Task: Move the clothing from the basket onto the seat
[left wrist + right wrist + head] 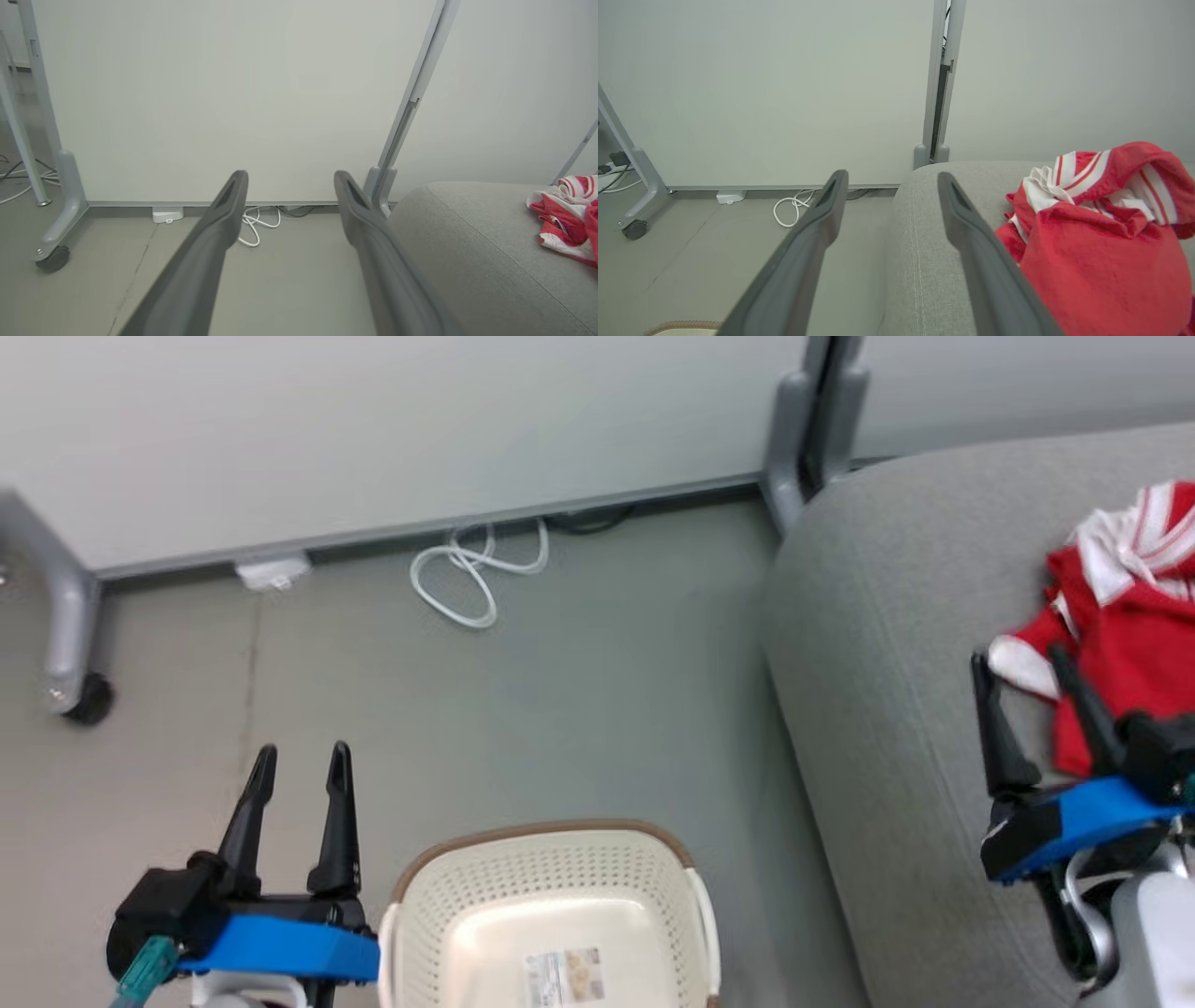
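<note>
The red clothing [1125,616] with white stripes lies in a heap on the grey seat [887,644] at the right; the same clothing [1092,247] and seat [924,261] fill the right of the right wrist view. The clothing [567,219] rests on the seat [476,261] in the left wrist view too. My right gripper [1018,667] stands open over the seat, just left of the heap, holding nothing. The cream basket [551,915] with a brown rim sits on the floor at bottom centre, only a label inside. My left gripper [299,761] hangs open, left of the basket.
A pale partition wall runs along the back, with a grey post [812,420] by the seat's corner. A white cable coil [471,569] and a white adapter [273,573] lie on the floor by the wall. A grey leg on a castor [79,691] stands at far left.
</note>
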